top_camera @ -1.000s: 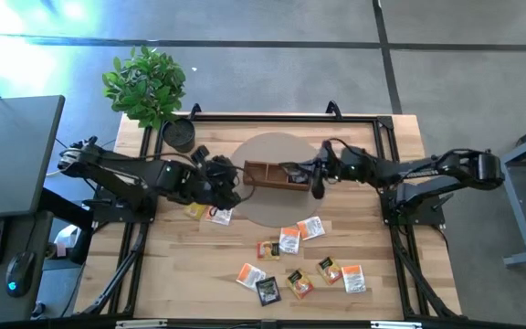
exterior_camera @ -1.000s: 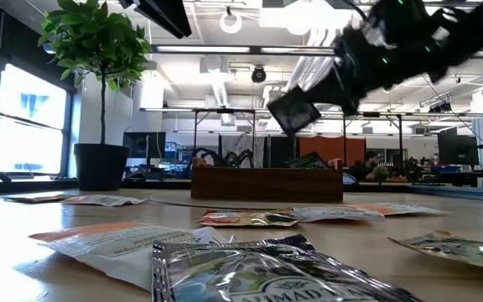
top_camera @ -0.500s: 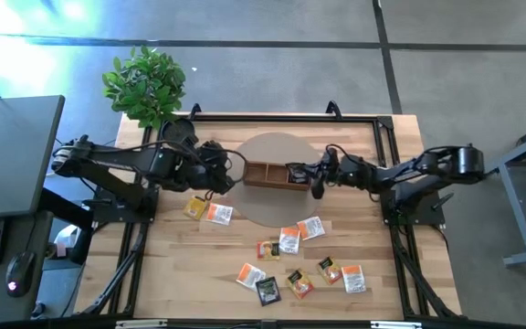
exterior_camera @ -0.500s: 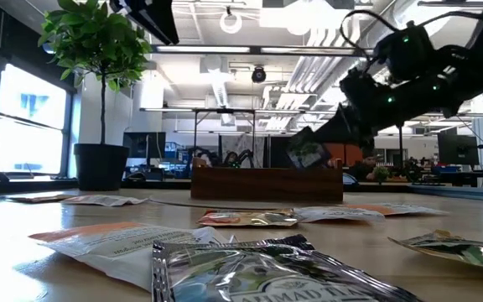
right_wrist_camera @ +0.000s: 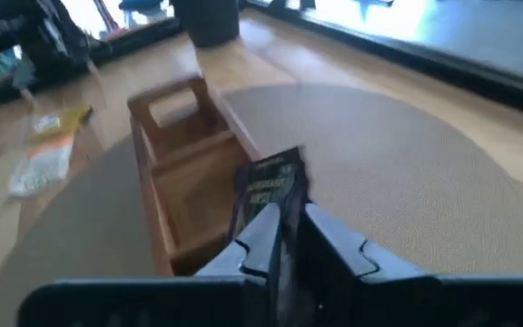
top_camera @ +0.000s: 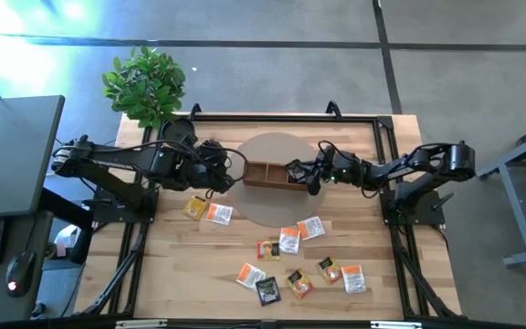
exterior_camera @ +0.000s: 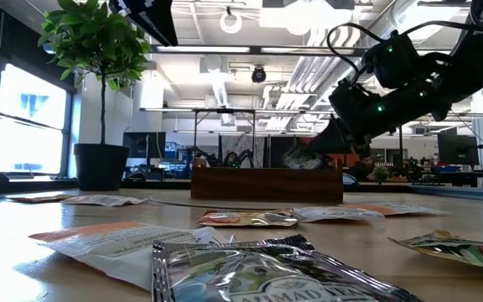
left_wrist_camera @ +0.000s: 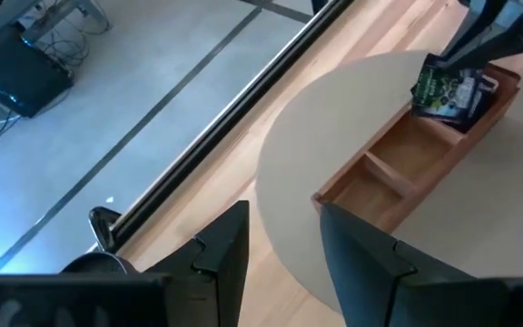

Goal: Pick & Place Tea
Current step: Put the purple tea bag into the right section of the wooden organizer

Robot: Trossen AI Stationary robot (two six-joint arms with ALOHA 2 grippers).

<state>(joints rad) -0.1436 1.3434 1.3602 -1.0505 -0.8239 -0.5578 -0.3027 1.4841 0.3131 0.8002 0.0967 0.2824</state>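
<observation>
A long wooden tray [top_camera: 265, 175] with three compartments lies on a round beige mat [top_camera: 272, 206] near the middle of a pale wooden table [top_camera: 190, 265]. At the table's far left corner a leafy green plant [top_camera: 144, 84] stands in a dark pot [top_camera: 179, 134]. Off the left edge sit a grey desk [top_camera: 12, 146] and a computer mouse [top_camera: 18, 271]

Our dark right arm reaches inward across the table, its two-finger right gripper [top_camera: 301, 172] tipped low, and we cannot tell whether the narrow-set fingers [right_wrist_camera: 260, 238] still pinch anything. Our dark left arm stretches in from the other side, its left gripper [top_camera: 219, 174] held with fingers [left_wrist_camera: 221, 256] parted.
</observation>
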